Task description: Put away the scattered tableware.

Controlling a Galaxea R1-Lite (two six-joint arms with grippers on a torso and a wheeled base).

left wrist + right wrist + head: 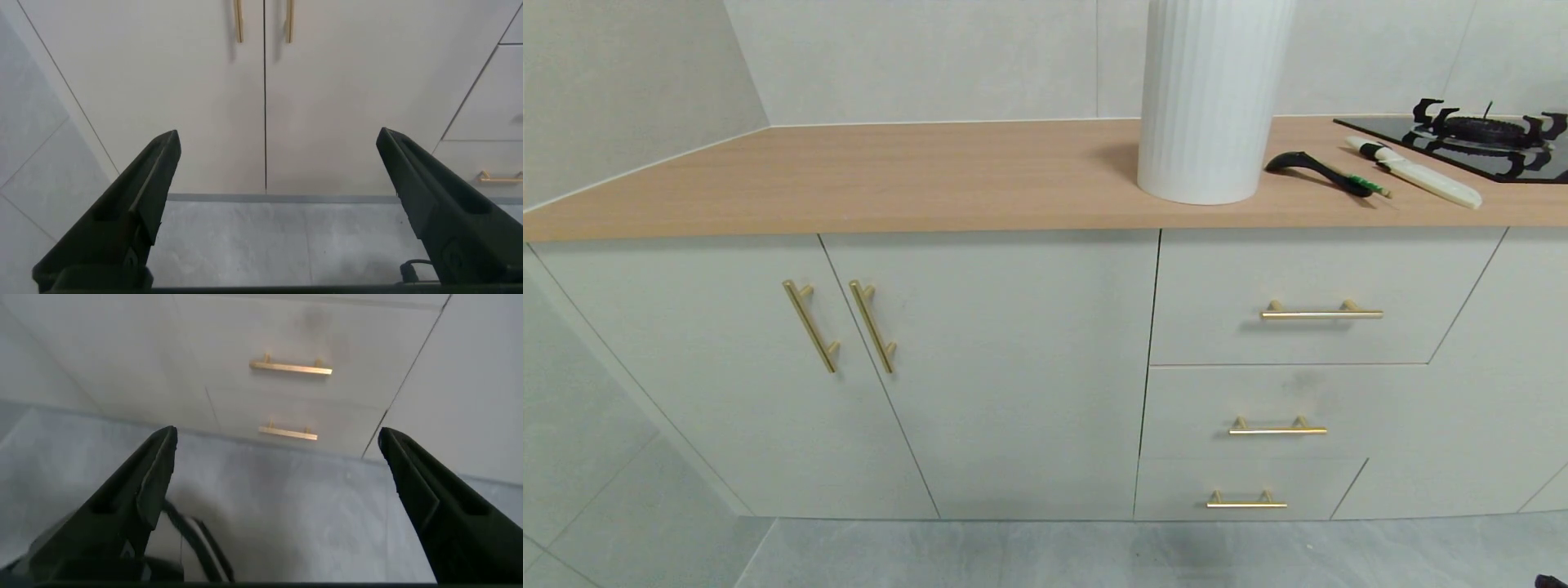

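Two bits of tableware are out on the counter [890,175]: a black utensil [1327,174] with a green bit near its handle end, and a white knife [1417,171] just beside it, both lying flat toward the right end. A tall white ribbed vase [1209,106] stands right next to the utensil's head on its left, close enough that I can't tell if they touch. The knife's far end lies by the edge of the black hob [1486,139], which has a burner grate on it. Under the counter there's a pair of doors [711,367] with gold bar handles, and to their right a stack of three drawers [1323,335], all shut. Both arms are down low, well apart from the tableware. The left gripper [278,137] has its fingers [151,196] spread wide with nothing between them, facing the bottom of the doors and the grey floor [270,237]. The right gripper [278,434] is the same story: released, holding nothing, touching nothing, pointed at the lower two drawers.
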